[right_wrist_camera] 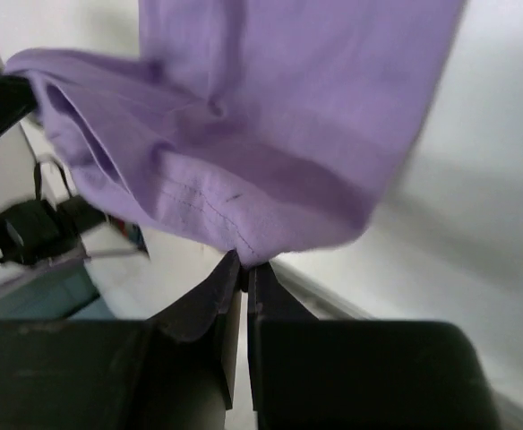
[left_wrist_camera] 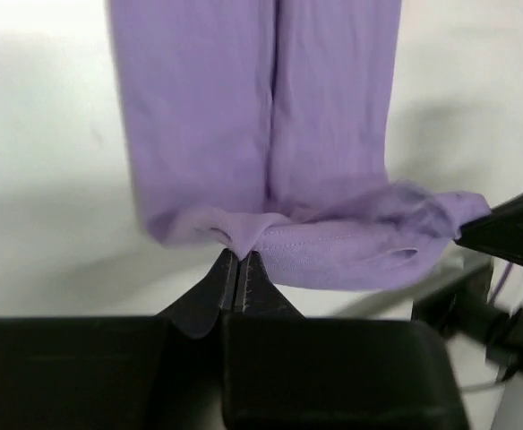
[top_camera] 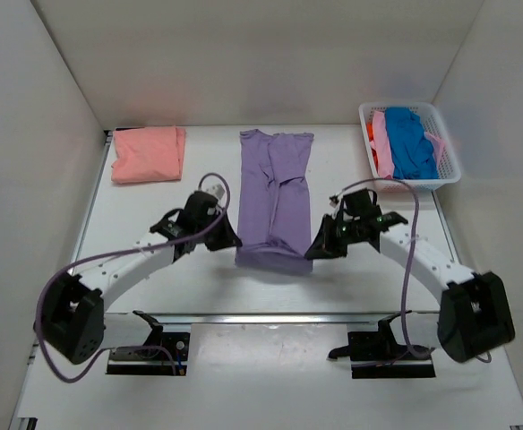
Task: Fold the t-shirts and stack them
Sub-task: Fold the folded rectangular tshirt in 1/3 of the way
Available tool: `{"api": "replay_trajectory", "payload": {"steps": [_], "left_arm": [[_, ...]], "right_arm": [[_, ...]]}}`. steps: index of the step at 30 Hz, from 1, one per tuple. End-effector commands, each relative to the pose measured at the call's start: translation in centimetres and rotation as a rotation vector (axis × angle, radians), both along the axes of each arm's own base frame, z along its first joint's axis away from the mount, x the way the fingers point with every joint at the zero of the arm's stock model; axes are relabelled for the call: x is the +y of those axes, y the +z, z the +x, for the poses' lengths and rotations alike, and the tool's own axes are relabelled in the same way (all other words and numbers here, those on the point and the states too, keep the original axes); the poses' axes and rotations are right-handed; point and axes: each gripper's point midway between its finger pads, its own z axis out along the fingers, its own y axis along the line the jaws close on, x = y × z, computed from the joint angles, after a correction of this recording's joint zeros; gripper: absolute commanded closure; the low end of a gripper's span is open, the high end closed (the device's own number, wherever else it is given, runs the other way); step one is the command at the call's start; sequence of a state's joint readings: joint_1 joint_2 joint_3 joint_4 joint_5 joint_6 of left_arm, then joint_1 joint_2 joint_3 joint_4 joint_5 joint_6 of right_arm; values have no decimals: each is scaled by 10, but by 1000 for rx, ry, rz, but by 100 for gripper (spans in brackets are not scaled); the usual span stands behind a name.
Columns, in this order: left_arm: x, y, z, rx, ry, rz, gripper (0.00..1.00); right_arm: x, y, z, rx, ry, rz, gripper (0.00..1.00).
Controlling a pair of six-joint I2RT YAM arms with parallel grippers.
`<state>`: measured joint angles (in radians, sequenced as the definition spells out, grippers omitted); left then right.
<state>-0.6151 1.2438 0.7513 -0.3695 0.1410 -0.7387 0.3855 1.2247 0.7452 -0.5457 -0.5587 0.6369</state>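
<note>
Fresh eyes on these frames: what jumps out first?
The long lavender shirt laid out in the middle, with the left pincer and the right pincer each shut on a near corner of its hem. After that, a folded salmon shirt at the far left. A white basket at the far right holds blue, pink and orange clothes.

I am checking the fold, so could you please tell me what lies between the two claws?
Only the near hem of the purple shirt, pinched at its corners by the left claw and the right claw; the top view shows it.
</note>
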Motion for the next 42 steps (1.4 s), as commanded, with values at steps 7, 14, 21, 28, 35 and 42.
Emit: {"api": "replay_trajectory", "payload": {"steps": [7,14,21,28,35,42], "left_arm": [[1,25,166,-116,36,14,96],[17,18,252,-110,135,-34,53],[41,8,197,-128,177,-35,53],[16,-9,172,-129,153,-78,53],[12,-6,240,-207,179,-17,54],[-7,-23,272,-217,131,17,55]], "right_arm": [[-17,20,171,-183,-13,-68,100],[-33,13,271,-283,-66,-145,64],[-48,2,218,-246,-111,-142,56],[-53,-17,175,-255,-159,-69,58],[-56,-36,216,-264,-162,-101,58],[-55,-68,234,-215,-180,-74,58]]}}
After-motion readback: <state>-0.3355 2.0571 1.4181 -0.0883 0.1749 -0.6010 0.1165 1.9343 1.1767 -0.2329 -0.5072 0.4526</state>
